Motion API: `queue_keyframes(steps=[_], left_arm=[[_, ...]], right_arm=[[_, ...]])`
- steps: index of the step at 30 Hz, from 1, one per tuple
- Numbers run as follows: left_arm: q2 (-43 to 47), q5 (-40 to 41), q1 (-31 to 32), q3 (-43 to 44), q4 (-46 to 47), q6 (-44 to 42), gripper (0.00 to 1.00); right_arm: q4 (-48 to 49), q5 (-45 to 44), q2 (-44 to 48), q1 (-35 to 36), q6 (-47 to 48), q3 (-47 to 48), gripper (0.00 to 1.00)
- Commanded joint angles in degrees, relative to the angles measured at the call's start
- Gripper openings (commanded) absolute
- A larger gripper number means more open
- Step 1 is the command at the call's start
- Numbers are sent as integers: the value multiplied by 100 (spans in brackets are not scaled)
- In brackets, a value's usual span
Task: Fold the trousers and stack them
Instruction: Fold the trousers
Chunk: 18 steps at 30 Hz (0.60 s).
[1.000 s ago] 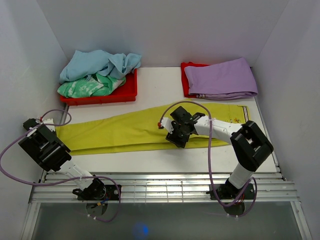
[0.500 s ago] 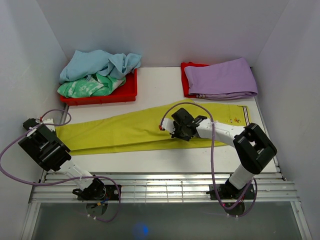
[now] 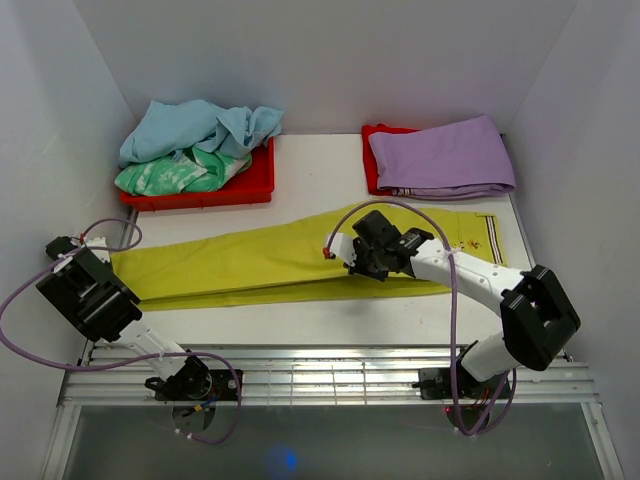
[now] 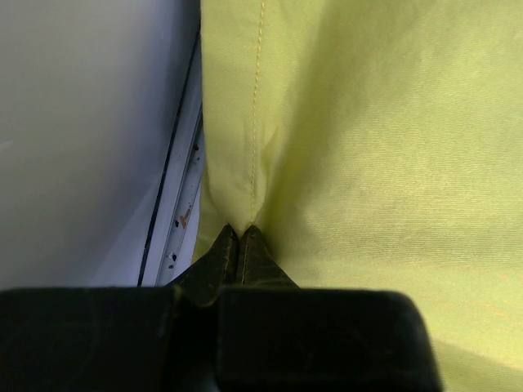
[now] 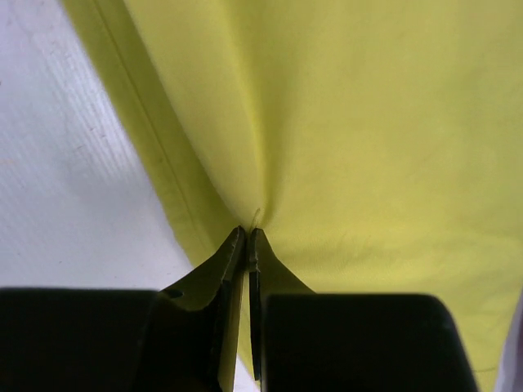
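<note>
The trousers lay full length across the table, legs doubled, cuffs at the left, waistband at the right. In the last second that waistband slid a little nearer the right edge and the cloth came out flatter, so I judged this a stretch-and-smooth before the crosswise fold, with no fold across the length made yet. My right gripper did it: it had been at the near edge by the middle, then it moved back and right, the elbow swinging out wide. Its fingers were pressed together on a pinch of yellow cloth, puckers running straight into the tips in the wrist view, near a hem with bare table beside it. My left gripper had not moved from the cuff end, and it too was closed on a fold of the trousers, right where the fabric met the table rail. So the garment hung stretched between my two pinches. Behind it waited the purple pile, where I reckoned this pair should go, and the tray of loose clothes at back left.
</note>
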<state>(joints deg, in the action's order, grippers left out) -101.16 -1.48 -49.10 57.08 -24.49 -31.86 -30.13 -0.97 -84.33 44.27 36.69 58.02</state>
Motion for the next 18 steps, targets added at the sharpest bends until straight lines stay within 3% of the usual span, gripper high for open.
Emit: queue_keyframes(steps=[1,7,15,16,17,18], left_arm=[[-377,341,-108,-109,-12,-22,0],[-483,455,-108,-74,41,-40,0],[-247,193,-143,198,-335,-172,0],[-124,-348,-170,268,-476,-259,7],[225,-667,-196,460,-643,-329,28],[438,-1018,-214,592,-1062,-408,40]], right_arm=[[-293,273,75,-33,75,-570,8],[261,343,-416,-24,67,-1152,8],[526,370,-1005,-33,-144,-986,8],[534,370,-1041,-33,-162,-977,8],[534,378,-1111,-33,-188,-959,8],[491,413,-1155,-33,-206,-916,8]])
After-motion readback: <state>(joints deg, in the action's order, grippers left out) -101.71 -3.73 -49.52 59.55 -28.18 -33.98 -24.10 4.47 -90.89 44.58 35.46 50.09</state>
